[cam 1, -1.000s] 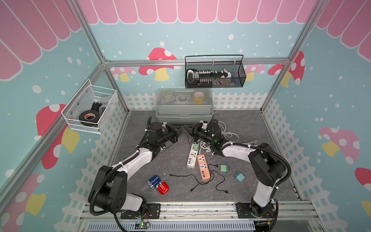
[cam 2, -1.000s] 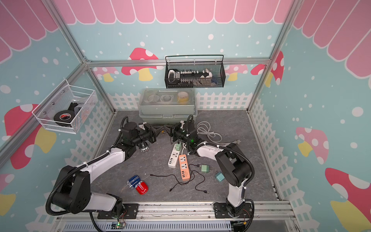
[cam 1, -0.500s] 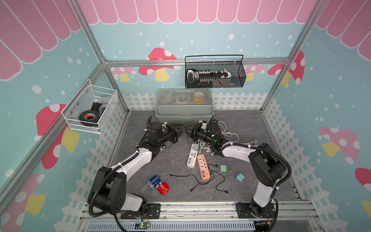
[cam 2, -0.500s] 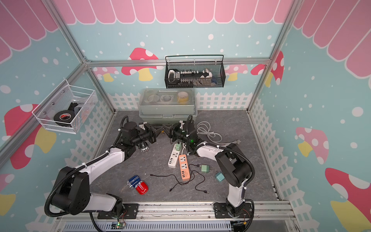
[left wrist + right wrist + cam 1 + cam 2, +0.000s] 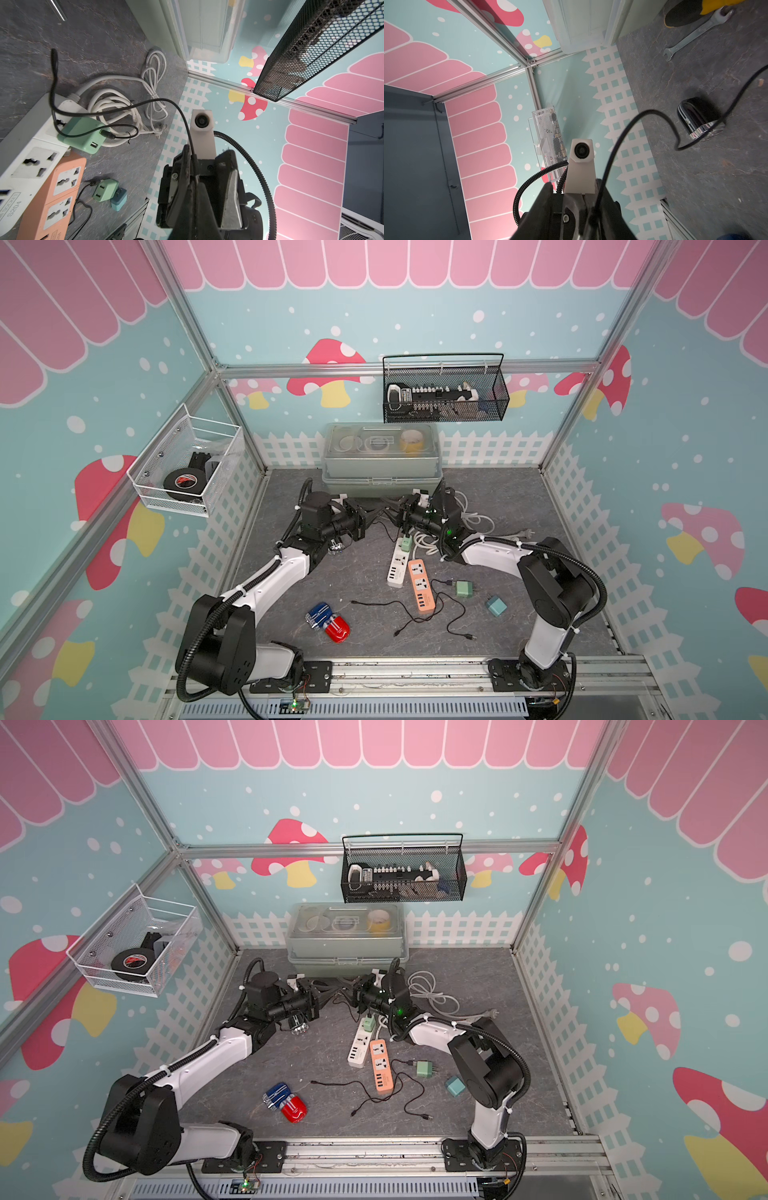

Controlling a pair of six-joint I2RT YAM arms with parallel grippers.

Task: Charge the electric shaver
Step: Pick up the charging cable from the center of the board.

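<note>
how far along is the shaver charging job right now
Looks done: the green adapter sits in the white power strip, the black cable plugged into it. In hand: the left pincer is shut on that cable; the right pincer faces it, jaws apparently parted. To do: the shaver lies on the mat with nothing seen plugged in, so the cable's free end must reach it.

Both arms reach inward, left gripper (image 5: 376, 512) jaws shut, right gripper (image 5: 392, 510) jaws apart.
</note>
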